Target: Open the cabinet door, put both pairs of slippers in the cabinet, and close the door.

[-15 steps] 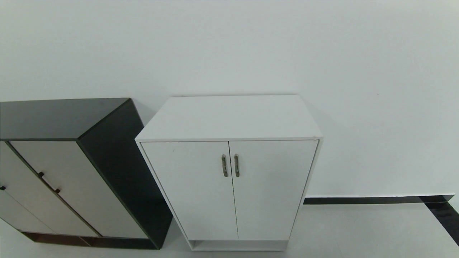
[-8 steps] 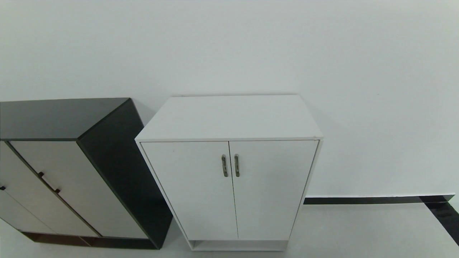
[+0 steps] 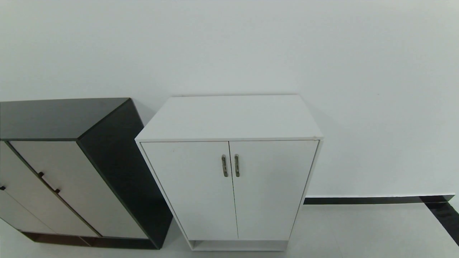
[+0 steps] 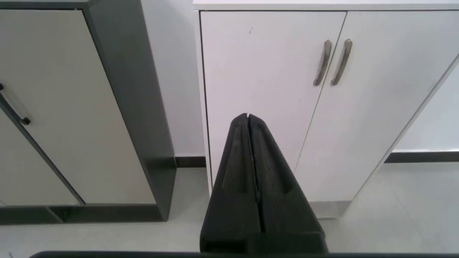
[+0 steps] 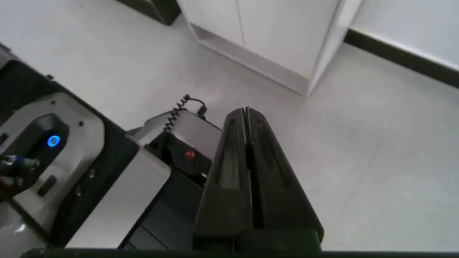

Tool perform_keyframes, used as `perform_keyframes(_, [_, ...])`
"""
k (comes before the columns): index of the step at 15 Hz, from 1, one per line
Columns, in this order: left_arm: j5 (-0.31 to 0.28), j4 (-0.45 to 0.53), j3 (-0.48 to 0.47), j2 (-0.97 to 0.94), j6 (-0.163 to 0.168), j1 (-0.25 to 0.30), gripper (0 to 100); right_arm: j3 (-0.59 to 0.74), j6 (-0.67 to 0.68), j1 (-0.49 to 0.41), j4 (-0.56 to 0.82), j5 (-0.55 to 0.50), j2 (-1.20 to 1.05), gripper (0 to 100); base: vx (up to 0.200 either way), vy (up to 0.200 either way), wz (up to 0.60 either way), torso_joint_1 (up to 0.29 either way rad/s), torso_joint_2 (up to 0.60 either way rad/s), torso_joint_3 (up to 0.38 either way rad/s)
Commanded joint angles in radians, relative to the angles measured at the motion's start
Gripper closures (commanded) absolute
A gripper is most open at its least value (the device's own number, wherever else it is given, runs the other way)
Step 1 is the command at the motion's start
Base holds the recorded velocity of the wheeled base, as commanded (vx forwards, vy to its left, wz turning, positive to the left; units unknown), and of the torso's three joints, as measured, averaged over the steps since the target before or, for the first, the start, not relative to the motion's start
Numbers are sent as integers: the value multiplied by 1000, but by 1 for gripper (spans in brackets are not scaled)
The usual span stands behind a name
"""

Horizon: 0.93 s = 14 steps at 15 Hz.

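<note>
A white cabinet stands against the wall with both doors closed; two metal handles meet at the middle seam. The left wrist view faces its left door and the handles from a distance. My left gripper is shut with nothing in it, held well short of the cabinet front. My right gripper is also shut and empty, hanging over the floor with the cabinet's base beyond it.
A black cabinet with pale doors stands close to the white one's left side. Grey floor lies open to the right, with a black strip along the wall's foot.
</note>
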Motion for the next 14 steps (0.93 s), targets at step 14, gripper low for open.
perform_keyframes(14, [1, -1, 0, 0, -2, 0, 100, 24, -93, -444, -28, -70, -226, 100, 0, 0, 0, 0, 0, 0])
